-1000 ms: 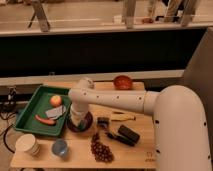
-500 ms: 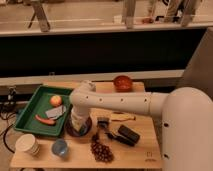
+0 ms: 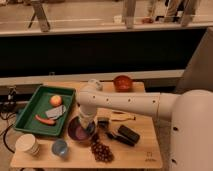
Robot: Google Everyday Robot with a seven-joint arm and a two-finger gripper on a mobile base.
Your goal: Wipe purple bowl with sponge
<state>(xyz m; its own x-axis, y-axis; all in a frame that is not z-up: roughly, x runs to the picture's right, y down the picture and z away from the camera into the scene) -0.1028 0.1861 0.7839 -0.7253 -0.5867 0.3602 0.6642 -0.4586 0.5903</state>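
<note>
The purple bowl (image 3: 78,131) sits on the wooden table (image 3: 145,150) just right of the green tray, its pinkish inside facing up. My white arm reaches in from the right and bends down over it. The gripper (image 3: 87,124) hangs at the bowl's right rim, just above or in the bowl. A small bluish bit that may be the sponge (image 3: 91,128) shows at the gripper's tip; most of it is hidden.
A green tray (image 3: 27,112) holds an orange fruit (image 3: 56,100), a grey flat piece (image 3: 56,112) and a carrot (image 3: 45,120). An orange-brown bowl (image 3: 122,82) stands at the back. Grapes (image 3: 101,151), a black object (image 3: 128,135), a light-blue cup (image 3: 60,148) and a white cup (image 3: 27,146) lie near the front.
The arm has shifted slightly over the bowl, with the gripper now at the bowl's right side. The bowl has moved toward the front; the other objects have stayed in place.
</note>
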